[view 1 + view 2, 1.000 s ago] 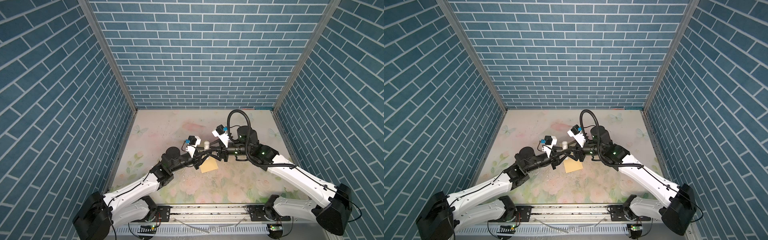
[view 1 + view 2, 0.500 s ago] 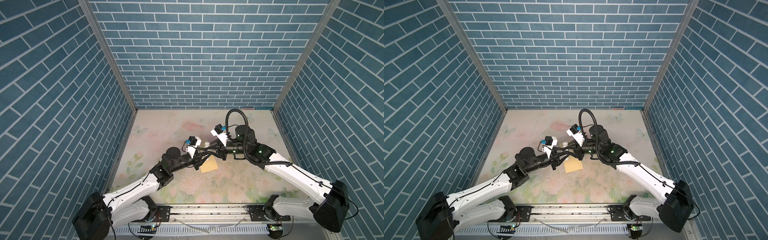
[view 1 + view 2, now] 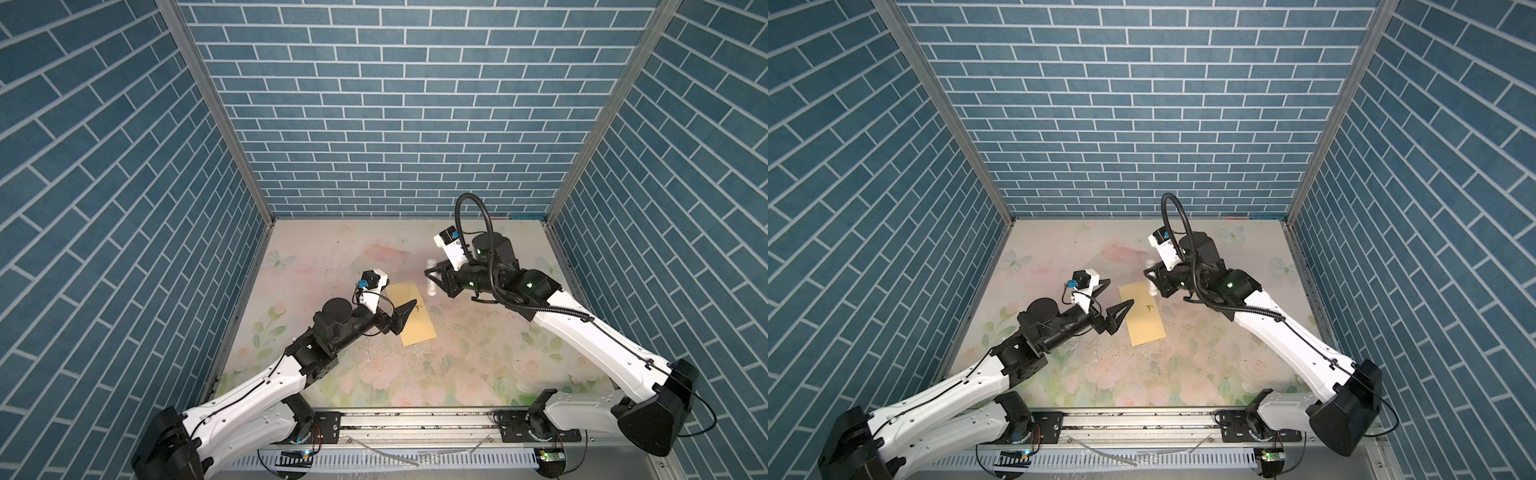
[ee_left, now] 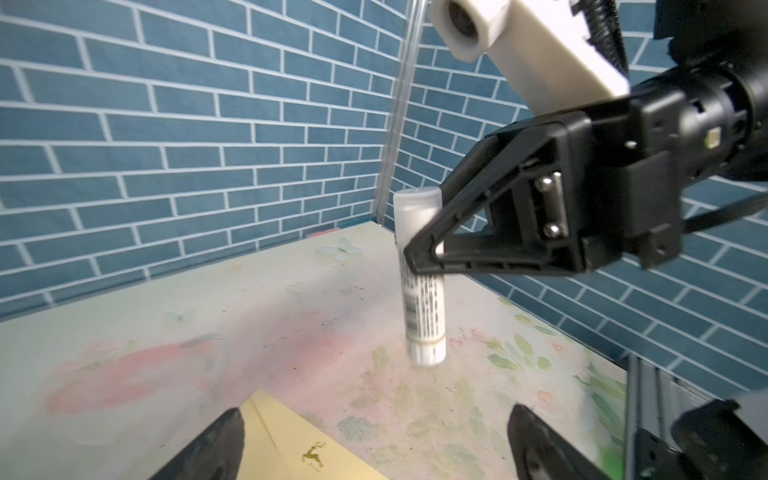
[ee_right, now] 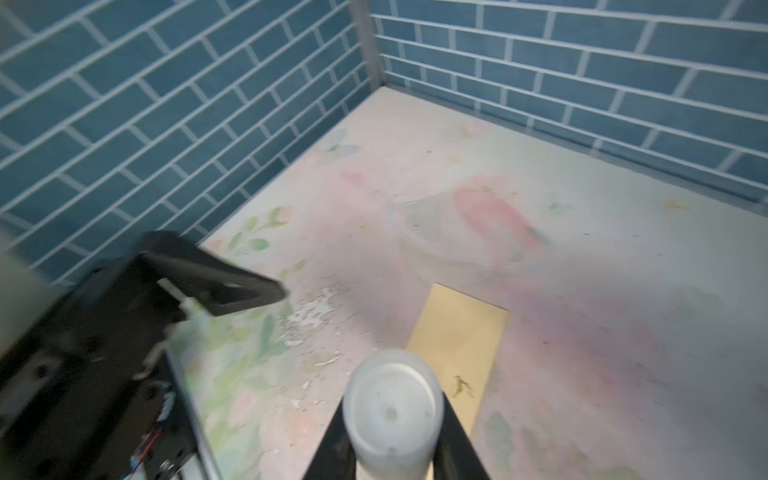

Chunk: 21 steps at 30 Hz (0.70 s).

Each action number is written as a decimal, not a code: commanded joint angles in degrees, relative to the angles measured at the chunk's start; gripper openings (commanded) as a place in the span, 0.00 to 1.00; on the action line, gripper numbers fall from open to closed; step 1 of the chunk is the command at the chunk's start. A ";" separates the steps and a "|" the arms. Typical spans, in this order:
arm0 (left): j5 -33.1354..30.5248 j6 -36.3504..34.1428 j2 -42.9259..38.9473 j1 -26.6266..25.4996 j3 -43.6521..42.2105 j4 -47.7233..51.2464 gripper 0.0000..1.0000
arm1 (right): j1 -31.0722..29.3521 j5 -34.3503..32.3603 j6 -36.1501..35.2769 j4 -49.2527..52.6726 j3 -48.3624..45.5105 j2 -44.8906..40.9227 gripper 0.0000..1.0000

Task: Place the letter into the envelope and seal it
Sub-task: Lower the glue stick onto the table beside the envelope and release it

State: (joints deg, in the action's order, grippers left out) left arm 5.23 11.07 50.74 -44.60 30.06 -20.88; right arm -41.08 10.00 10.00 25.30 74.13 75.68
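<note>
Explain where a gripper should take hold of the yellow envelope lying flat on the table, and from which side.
Probably midway along a long edge of the envelope. It lies flat on the table, nothing raised to pinch from above. Come in low from the side of the open left gripper, sliding one finger under; the right gripper holds the glue stick.

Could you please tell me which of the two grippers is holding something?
The right gripper: its jaws are closed on the white glue stick, held upright. The left gripper stands wide open and empty by the envelope.
</note>
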 commanded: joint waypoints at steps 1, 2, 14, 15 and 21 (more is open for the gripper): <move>-7.29 -2.01 -2.16 0.04 -0.59 5.24 1.00 | 3.04 -11.08 -1.39 12.94 6.61 6.08 0.00; -8.05 -2.02 -2.63 0.04 -0.78 5.63 1.00 | 4.27 -11.14 -1.30 14.67 8.06 7.91 0.00; -11.47 -2.27 -5.56 0.04 -2.89 7.54 1.00 | 13.21 -7.40 0.33 21.77 16.77 27.02 0.00; -11.60 -2.36 -5.71 0.04 -3.16 7.45 1.00 | 13.64 -7.25 0.62 21.80 17.11 28.72 0.00; -12.41 -2.81 -5.57 0.04 -4.01 6.67 1.00 | 15.40 -5.69 1.24 21.67 18.79 36.50 0.00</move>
State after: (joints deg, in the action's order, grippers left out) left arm -6.24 9.15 45.58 -44.60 26.96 -13.85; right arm -26.33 2.61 10.22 44.71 89.65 109.67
